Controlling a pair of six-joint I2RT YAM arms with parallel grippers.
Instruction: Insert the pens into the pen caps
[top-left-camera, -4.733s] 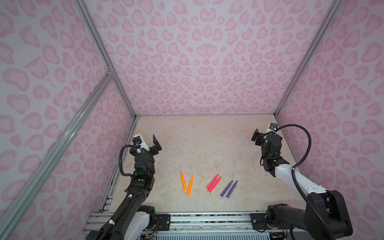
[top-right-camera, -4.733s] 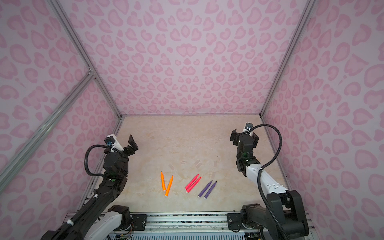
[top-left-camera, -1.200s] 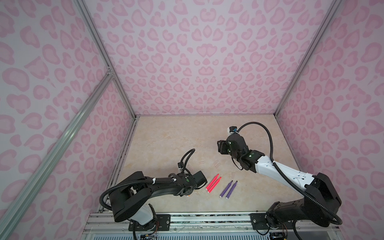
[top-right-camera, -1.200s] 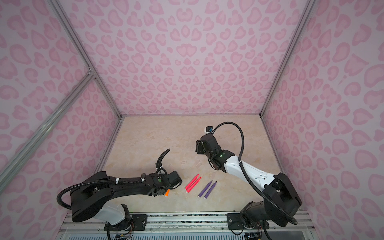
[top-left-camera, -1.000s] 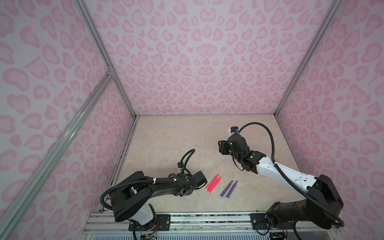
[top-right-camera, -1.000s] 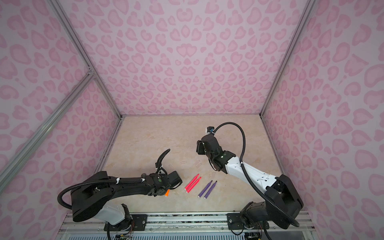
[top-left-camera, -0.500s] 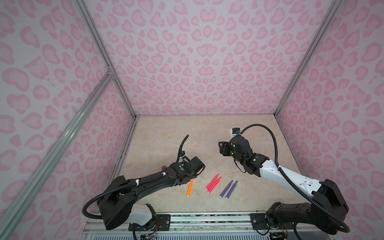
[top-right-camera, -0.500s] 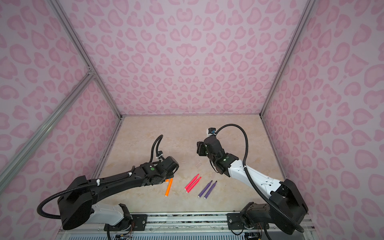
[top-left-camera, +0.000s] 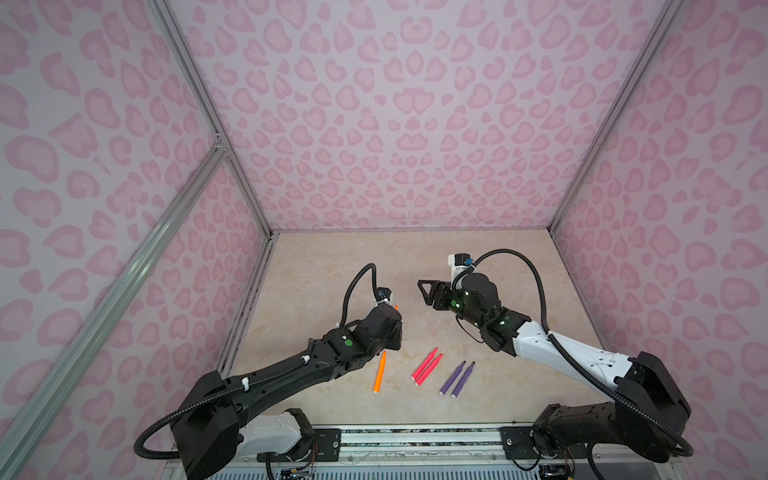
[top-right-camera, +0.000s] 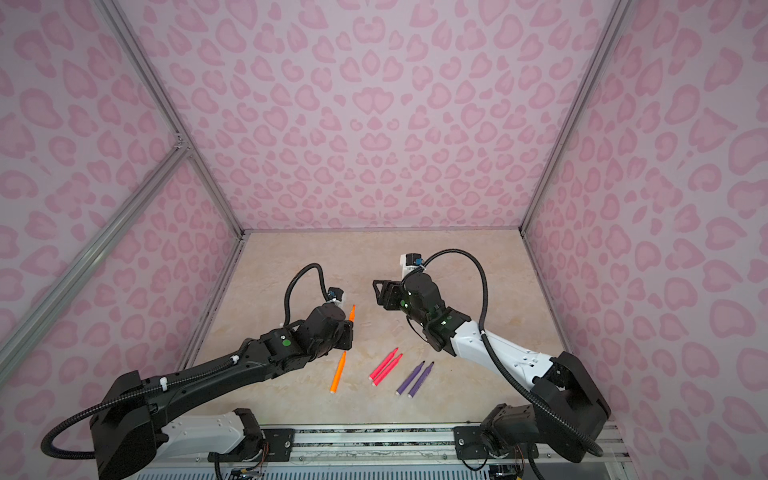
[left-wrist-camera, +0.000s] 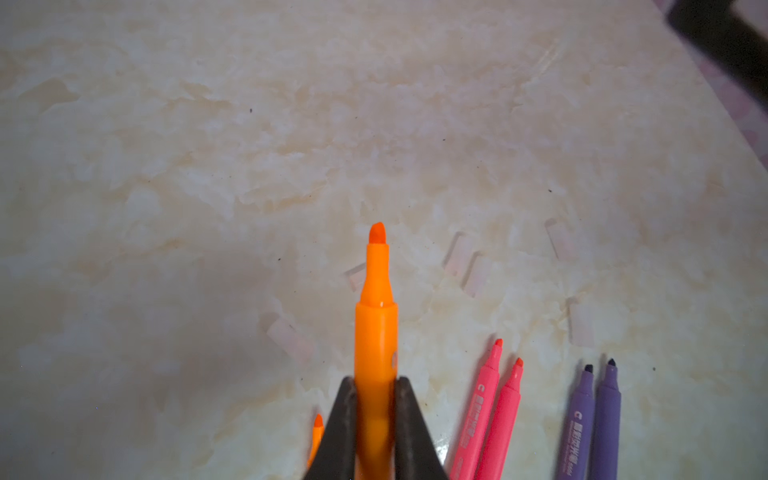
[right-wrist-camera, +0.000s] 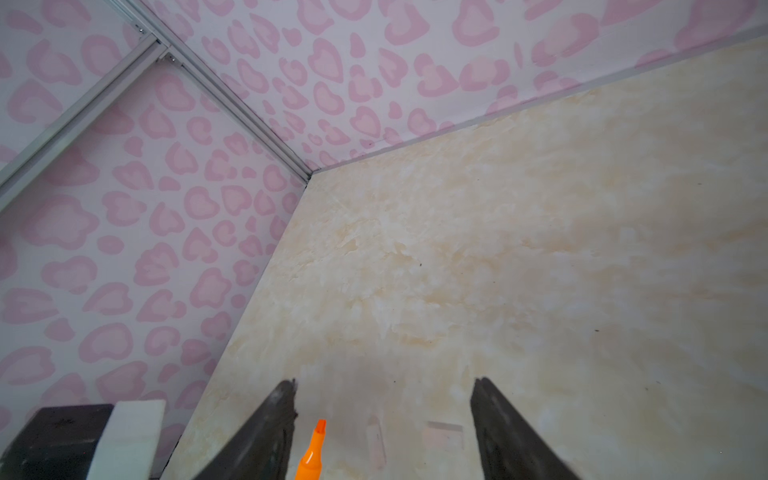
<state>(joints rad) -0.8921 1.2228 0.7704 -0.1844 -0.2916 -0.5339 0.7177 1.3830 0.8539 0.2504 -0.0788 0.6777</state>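
Note:
My left gripper (left-wrist-camera: 376, 384) is shut on an orange pen (left-wrist-camera: 376, 328) and holds it off the table, tip (top-right-camera: 352, 312) pointing away from the arm. A second orange pen (top-left-camera: 379, 372), two pink-red pens (top-left-camera: 426, 365) and two purple pens (top-left-camera: 457, 378) lie in a row near the front. Several clear pen caps (left-wrist-camera: 457, 254) lie faint on the beige surface beyond the pens; one cap (top-left-camera: 435, 328) shows in a top view. My right gripper (right-wrist-camera: 384, 384) hangs open above the table, across from the held pen, with two caps (right-wrist-camera: 444, 436) below its jaws.
Pink patterned walls (top-left-camera: 395, 145) close the table on three sides, with metal rails (top-left-camera: 249, 199) in the corners. The arm bases sit on a rail (top-left-camera: 415, 440) at the front edge. Bare beige surface (top-left-camera: 395, 253) stretches behind both grippers.
My left gripper closed on one orange pen and lifted it up and back from the table, leaving the other lying there. The right arm moved level toward the middle, its jaws closing a little.

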